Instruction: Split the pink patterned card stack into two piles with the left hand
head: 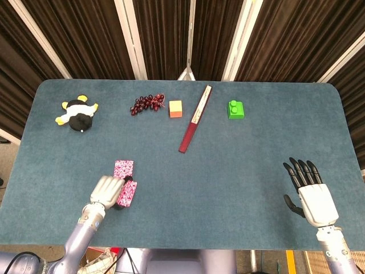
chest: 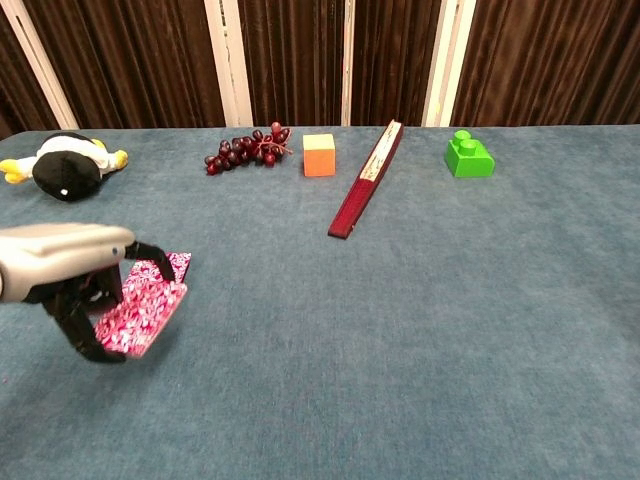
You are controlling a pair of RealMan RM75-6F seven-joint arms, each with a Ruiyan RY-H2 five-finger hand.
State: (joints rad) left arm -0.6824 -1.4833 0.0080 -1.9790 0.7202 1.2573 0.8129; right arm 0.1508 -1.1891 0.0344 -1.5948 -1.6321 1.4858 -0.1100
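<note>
Pink patterned cards now lie in two groups near the front left of the blue tabletop (head: 239,165). One pile (head: 123,168) rests flat on the felt, and in the chest view only its far edge (chest: 172,262) shows past the lifted cards. The other portion (head: 126,193) sits nearer the robot, tilted and raised off the surface (chest: 140,307), pinched between the thumb and fingers of the left hand (head: 106,191). From the chest camera that hand (chest: 70,270) arches over the held cards with its dark fingers (chest: 82,335) curled down along their left edge.

Farther out, a long dark red closed fan (head: 194,119) lies diagonally toward the middle of the tabletop, its lighter end pointing to the back. Just left of it along the back row stands a small orange cube (head: 175,108), then a bunch of dark red grapes (head: 147,104). A black, white and yellow plush penguin (head: 77,115) lies at the back left, well apart from the cards. A green toy brick (head: 236,109) sits right of the fan.

At the front right, the right hand (head: 311,194) is held palm down above the felt, fingers spread and pointing away, holding nothing. Brown curtains with pale vertical strips (chest: 225,60) hang behind the tabletop.
</note>
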